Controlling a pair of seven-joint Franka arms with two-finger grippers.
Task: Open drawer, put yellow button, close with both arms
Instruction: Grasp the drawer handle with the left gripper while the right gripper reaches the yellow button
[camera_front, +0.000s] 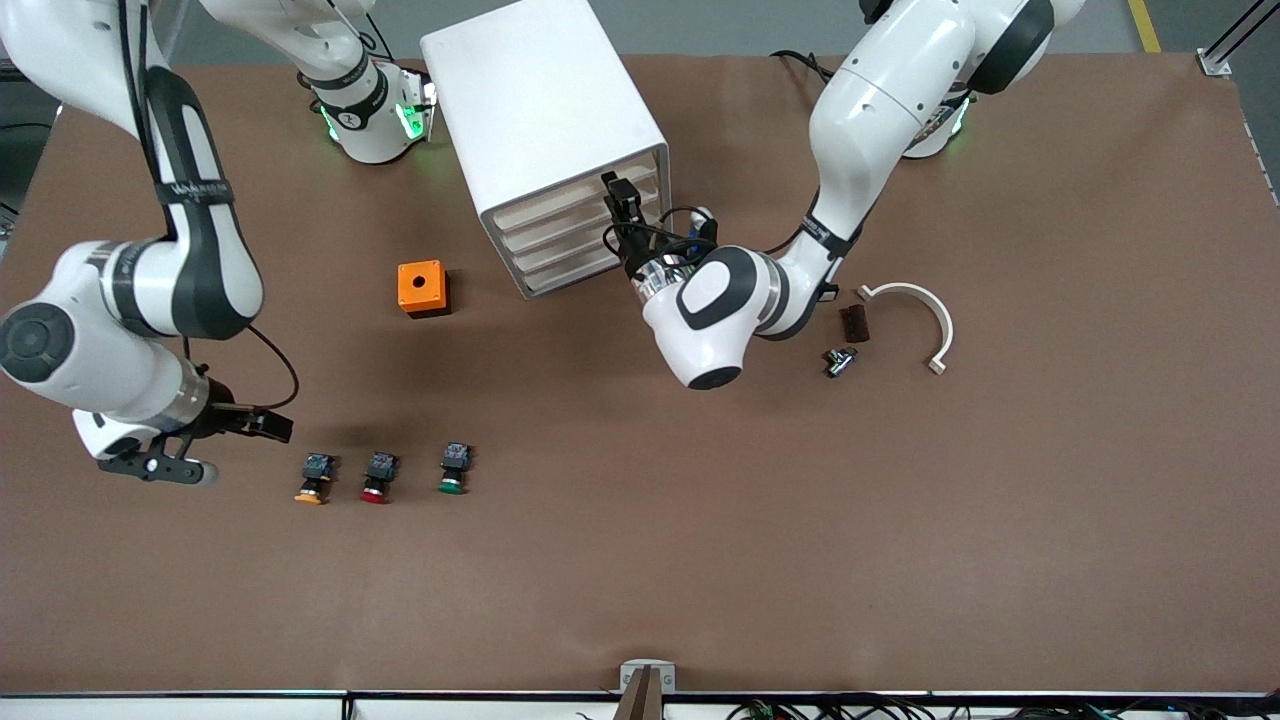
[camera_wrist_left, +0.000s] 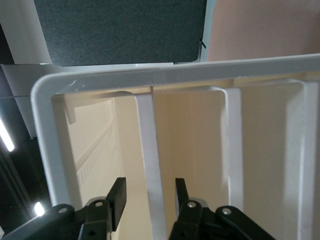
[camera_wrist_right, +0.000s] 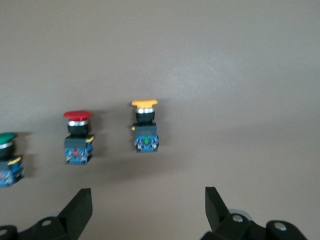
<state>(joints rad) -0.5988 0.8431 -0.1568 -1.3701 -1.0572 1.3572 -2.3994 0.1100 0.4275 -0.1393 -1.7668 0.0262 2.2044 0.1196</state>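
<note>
The white cabinet (camera_front: 545, 110) stands at the back of the table, and its stacked beige drawer fronts (camera_front: 570, 235) all look shut. My left gripper (camera_front: 618, 195) is at the cabinet's front, open. In the left wrist view the left gripper (camera_wrist_left: 150, 197) straddles a white strip (camera_wrist_left: 147, 150) between two beige drawer fronts (camera_wrist_left: 100, 150) without clamping it. The yellow button (camera_front: 313, 480) lies on the table nearer the front camera, cap down in that view. My right gripper (camera_front: 270, 425) is open and empty just beside it. In the right wrist view the yellow button (camera_wrist_right: 145, 127) lies ahead of the open right gripper (camera_wrist_right: 147, 210).
A red button (camera_front: 378, 477) and a green button (camera_front: 454, 468) lie in a row beside the yellow one. An orange box with a round hole (camera_front: 423, 288) stands beside the cabinet. A white curved piece (camera_front: 925, 315), a brown block (camera_front: 854, 323) and a small metal part (camera_front: 840, 360) lie by the left arm.
</note>
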